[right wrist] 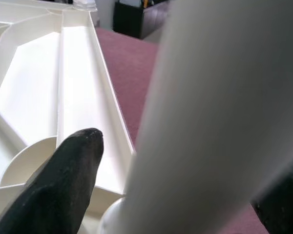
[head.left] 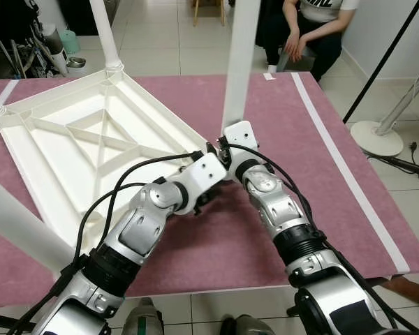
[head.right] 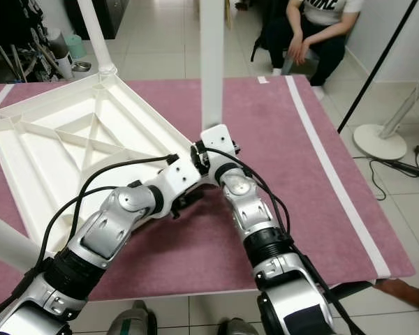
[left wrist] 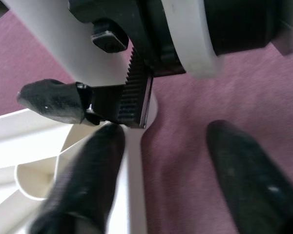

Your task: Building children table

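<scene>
At the far left I see a blurred white leg [head.left: 14, 223] in the near foreground. Beside it the white children table top [head.left: 91, 139] lies upside down on the mauve mat [head.left: 321, 174], its ribbed underside facing up. A second white leg [head.left: 105, 31] stands upright in the far corner socket of the table top.

My left arm reaches forward and to the right across the near edge of the table top. In the left wrist view the left claw [left wrist: 158, 170] has its two black fingers apart, one over the white rim, the other over the mat. They close on nothing. In front of them sits the toothed black finger of the other claw.

At centre, a third white leg [head.left: 239, 63] stands upright at the right corner of the table top. My right arm comes up from the lower right and meets this leg at its base. In the right wrist view the right claw [right wrist: 185, 180] has one black finger [right wrist: 68, 180] on one side of the leg and the dark edge of the other on the opposite side; it is open around the leg just above the corner socket.

A white stripe [head.left: 342, 167] runs along the right part of the mat. Beyond the mat's far edge a seated person [head.left: 307, 35] in a white shirt and dark trousers rests hands on knees. At the far right a white fan base [head.left: 377, 136] stands on the tiled floor [head.left: 405, 216].
</scene>
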Motion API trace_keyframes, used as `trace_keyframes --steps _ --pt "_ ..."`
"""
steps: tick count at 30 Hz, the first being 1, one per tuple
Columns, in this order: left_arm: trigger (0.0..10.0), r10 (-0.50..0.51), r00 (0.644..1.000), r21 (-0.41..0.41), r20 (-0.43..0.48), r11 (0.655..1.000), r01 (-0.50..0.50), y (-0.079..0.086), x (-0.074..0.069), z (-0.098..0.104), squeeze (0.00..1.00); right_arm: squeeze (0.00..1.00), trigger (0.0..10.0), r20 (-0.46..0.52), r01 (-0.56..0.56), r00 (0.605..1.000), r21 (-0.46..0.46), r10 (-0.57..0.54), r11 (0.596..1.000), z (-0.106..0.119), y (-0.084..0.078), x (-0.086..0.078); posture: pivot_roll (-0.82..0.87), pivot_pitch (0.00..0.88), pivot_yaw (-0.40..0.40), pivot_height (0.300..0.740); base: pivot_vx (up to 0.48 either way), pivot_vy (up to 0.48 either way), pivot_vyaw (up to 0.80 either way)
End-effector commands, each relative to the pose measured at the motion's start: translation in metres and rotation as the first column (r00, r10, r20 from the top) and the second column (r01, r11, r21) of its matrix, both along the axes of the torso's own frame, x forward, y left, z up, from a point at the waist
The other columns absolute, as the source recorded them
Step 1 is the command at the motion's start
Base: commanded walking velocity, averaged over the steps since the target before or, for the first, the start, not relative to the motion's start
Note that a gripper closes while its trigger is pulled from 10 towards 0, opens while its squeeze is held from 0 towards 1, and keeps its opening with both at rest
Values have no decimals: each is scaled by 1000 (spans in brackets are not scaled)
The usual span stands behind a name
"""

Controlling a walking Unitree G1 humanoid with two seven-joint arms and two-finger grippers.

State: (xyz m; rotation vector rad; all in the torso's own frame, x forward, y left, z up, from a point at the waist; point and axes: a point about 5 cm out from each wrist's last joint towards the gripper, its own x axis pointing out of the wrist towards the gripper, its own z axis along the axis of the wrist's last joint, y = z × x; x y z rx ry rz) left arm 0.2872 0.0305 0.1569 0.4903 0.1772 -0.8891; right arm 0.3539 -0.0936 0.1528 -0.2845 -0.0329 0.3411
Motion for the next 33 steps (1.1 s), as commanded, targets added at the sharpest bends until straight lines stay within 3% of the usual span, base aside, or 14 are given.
trace_keyframes --steps 1,4,5,6,8,10,14,16,20,22,27,28,29,33 --pt "10000 -3 1000 -26 2 1000 3 4 -1 3 1000 1000 10000 -18 -41 999 -15 41 999 -4 4 -2 98 0 44 740 0 0 0" --pt "10000 -21 1000 -40 -9 999 20 8 -3 5 1000 1000 10000 -16 -81 997 -32 81 996 -3 3 -4 99 0 44 740 0 0 0" --pt "10000 -43 999 -58 -12 997 42 13 -6 9 0 0 10000 -8 -149 989 -17 149 989 2 1 -8 99 0 41 740 0 0 0" --pt "10000 -43 999 -58 -12 997 42 13 -6 9 0 0 10000 -8 -149 989 -17 149 989 2 1 -8 99 0 41 740 0 0 0" --pt "10000 -48 999 -81 -22 996 46 27 -11 11 0 0 10000 17 -304 953 27 304 952 14 -4 -24 100 0 39 740 0 0 0" --pt "10000 -41 999 -84 -24 996 39 34 -13 11 0 0 10000 35 -361 933 45 359 932 20 -8 -33 98 0 40 740 0 0 0" --pt "10000 -17 1000 -86 -14 996 16 49 -21 9 0 0 10000 68 -402 915 76 397 913 28 -19 -50 92 0 42 740 0 0 0" --pt "10000 14 1000 -92 7 996 -13 64 -34 5 0 0 10000 84 -377 925 100 370 921 28 -34 -67 89 0 44 740 0 0 0" --pt "10000 82 997 -115 7 990 -80 75 -45 -3 0 0 10000 63 -274 961 87 269 958 15 -52 -79 75 0 50 740 0 0 0" --pt "10000 82 997 -115 7 990 -80 75 -45 -3 0 0 10000 63 -274 961 87 269 958 15 -52 -79 75 0 50 740 0 0 0" --pt "10000 181 983 -150 -2 972 -179 88 -62 -12 0 0 10000 15 -55 998 37 54 998 -11 -86 -89 56 0 55 740 0 0 0" --pt "10000 181 983 -150 -2 972 -179 88 -62 -12 0 0 10000 15 -55 998 37 54 998 -11 -86 -89 56 0 55 740 0 0 0" --pt "10000 205 978 -137 -42 968 -208 99 -77 -21 0 0 10000 -22 -37 999 40 38 999 -22 -82 -97 57 0 52 740 0 0 0" --pt "10000 243 968 -117 -68 961 -250 111 -89 -31 0 0 10000 -43 -77 996 57 79 995 -28 -66 -103 63 0 47 740 0 0 0"
